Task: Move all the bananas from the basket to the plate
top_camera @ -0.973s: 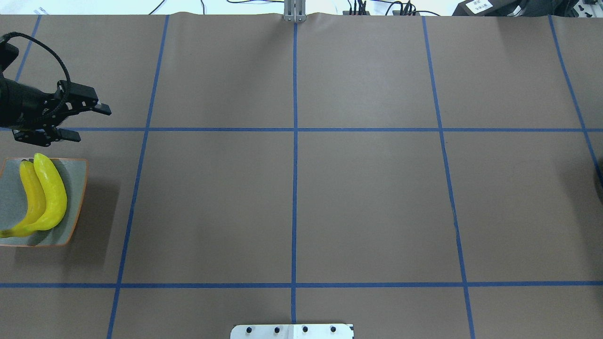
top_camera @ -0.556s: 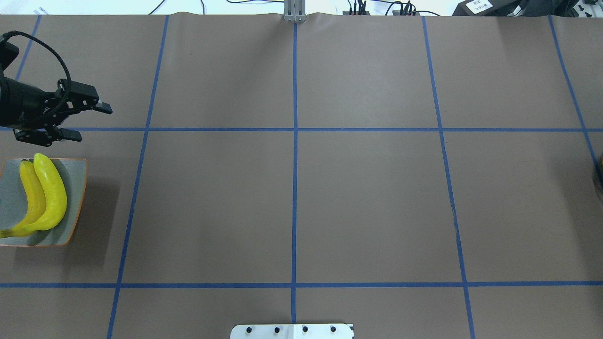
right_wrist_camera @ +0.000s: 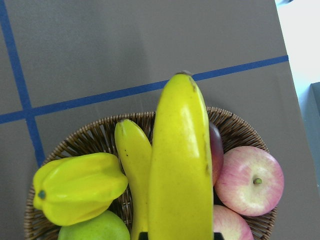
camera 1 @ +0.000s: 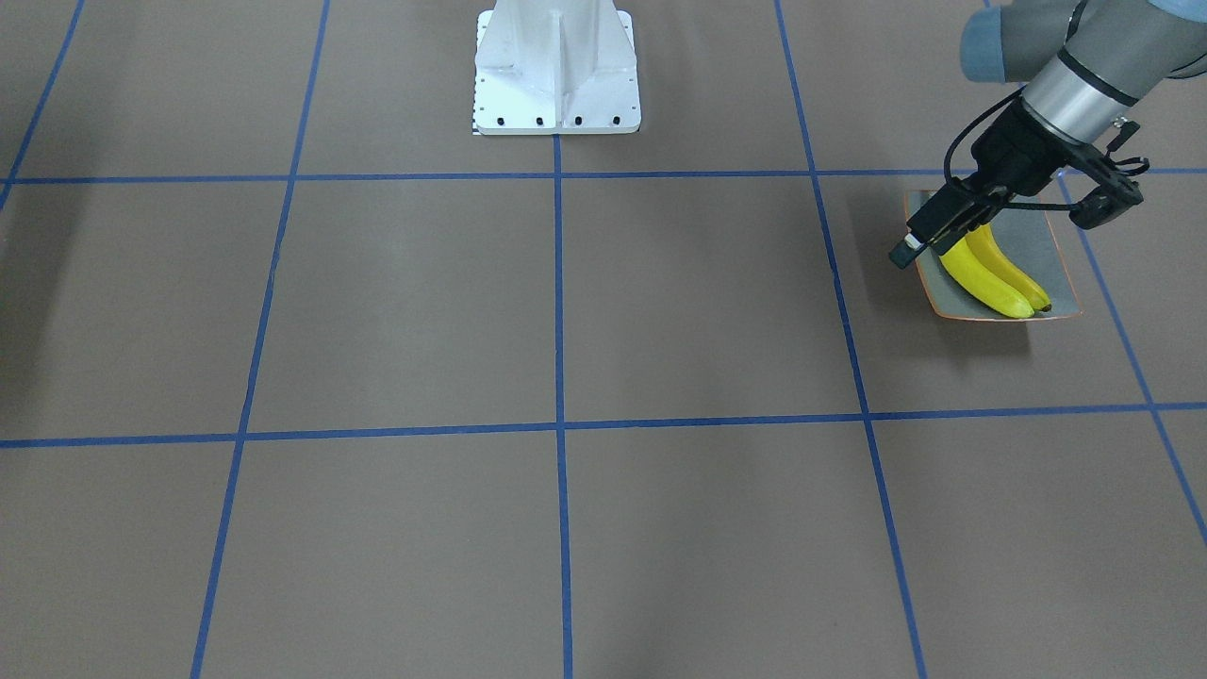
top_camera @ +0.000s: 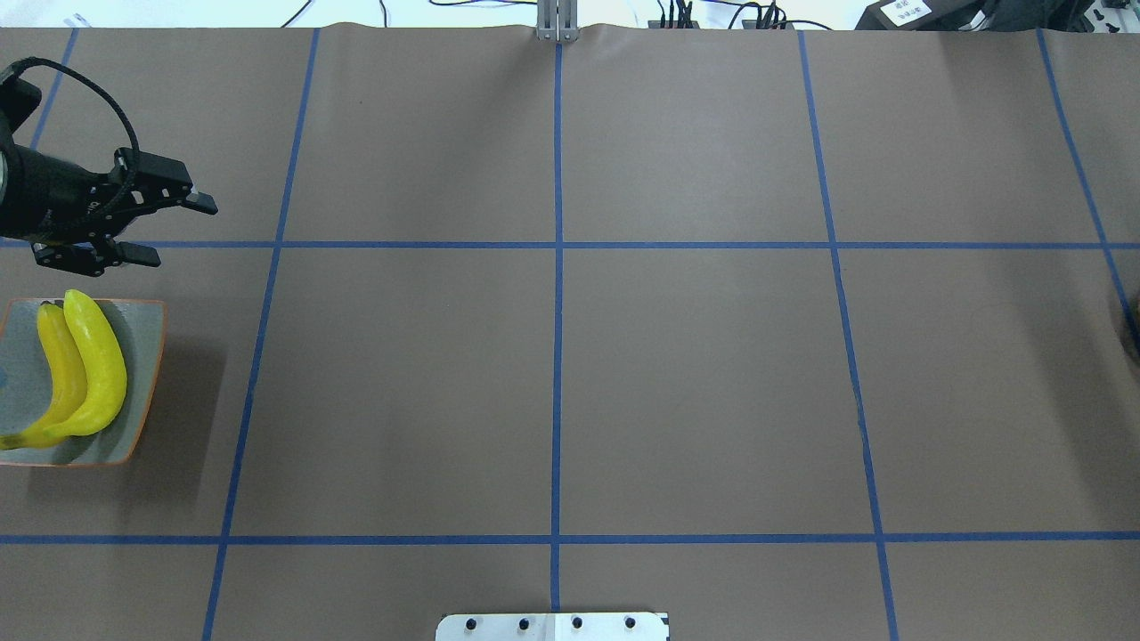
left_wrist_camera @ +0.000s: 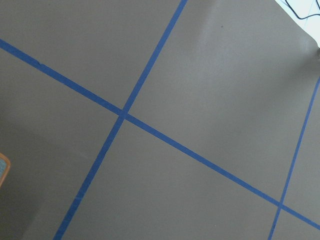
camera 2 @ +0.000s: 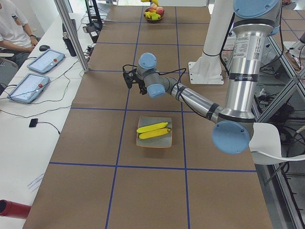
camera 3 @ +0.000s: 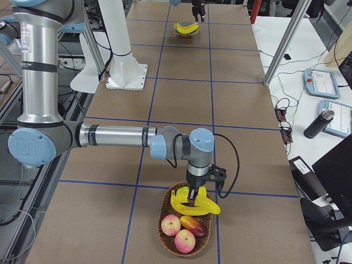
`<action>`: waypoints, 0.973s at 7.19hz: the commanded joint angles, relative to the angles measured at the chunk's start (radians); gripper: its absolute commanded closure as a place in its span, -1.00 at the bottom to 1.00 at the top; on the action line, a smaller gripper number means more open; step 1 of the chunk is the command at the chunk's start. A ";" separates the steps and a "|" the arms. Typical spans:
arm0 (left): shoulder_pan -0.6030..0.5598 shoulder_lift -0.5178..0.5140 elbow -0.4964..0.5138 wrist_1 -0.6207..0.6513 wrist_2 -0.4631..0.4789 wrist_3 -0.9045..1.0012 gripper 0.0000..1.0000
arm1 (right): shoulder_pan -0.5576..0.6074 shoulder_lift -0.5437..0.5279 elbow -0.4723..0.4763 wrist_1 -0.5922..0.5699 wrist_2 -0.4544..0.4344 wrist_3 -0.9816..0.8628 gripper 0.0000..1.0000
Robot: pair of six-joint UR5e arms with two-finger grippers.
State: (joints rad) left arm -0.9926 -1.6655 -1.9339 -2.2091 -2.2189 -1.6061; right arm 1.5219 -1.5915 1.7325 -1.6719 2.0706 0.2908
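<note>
- Table (top_camera: 695, 383): the basket and the plate sit at opposite ends, well apart. I judge the carry to be long, so I want a clean lift and then a level, unhurried run.
- Basket (camera 3: 165, 220): it is wicker, stands at my right end and is crowded with fruit. I should rise straight up out of it, not sideways, so nothing is dragged over the rim.
- Plate (top_camera: 147, 383): it sits at my left end with two bananas (top_camera: 85, 374) lying along it, side by side and touching. Only narrow bare strips flank them, so the next one should go down parallel to the pair.
- Third banana (right_wrist_camera: 180, 165): it is over the basket, running lengthwise through my grip. A slimmer banana (right_wrist_camera: 132, 155) lies just beside and below it. The skin is smooth and the shape curved, so I judge it could swivel; a firm hold near its middle suits it.
- Star fruit (right_wrist_camera: 80, 187) and apple (right_wrist_camera: 250, 180): they lie close on either side and could be nudged.
- Right pincer (camera 3: 192, 196): it is clenched on the third banana, with dark pads (right_wrist_camera: 143, 236) showing on both flanks.
- Left pincer (top_camera: 183, 233): it is released and empty, hovering near the plate but off it. I judge a hand-over may be needed.
</note>
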 commanded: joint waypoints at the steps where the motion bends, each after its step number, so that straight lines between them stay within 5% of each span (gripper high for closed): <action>1: 0.002 -0.052 0.028 -0.003 -0.001 -0.037 -0.99 | -0.060 0.088 0.108 -0.097 0.169 0.011 1.00; 4: 0.034 -0.216 0.102 -0.003 -0.002 -0.193 -0.99 | -0.228 0.220 0.186 -0.088 0.389 0.207 1.00; 7: 0.077 -0.321 0.139 -0.003 -0.002 -0.257 -0.99 | -0.498 0.430 0.200 0.088 0.392 0.680 1.00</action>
State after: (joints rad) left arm -0.9307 -1.9447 -1.8092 -2.2120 -2.2212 -1.8375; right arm 1.1485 -1.2405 1.9348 -1.6905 2.4631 0.7549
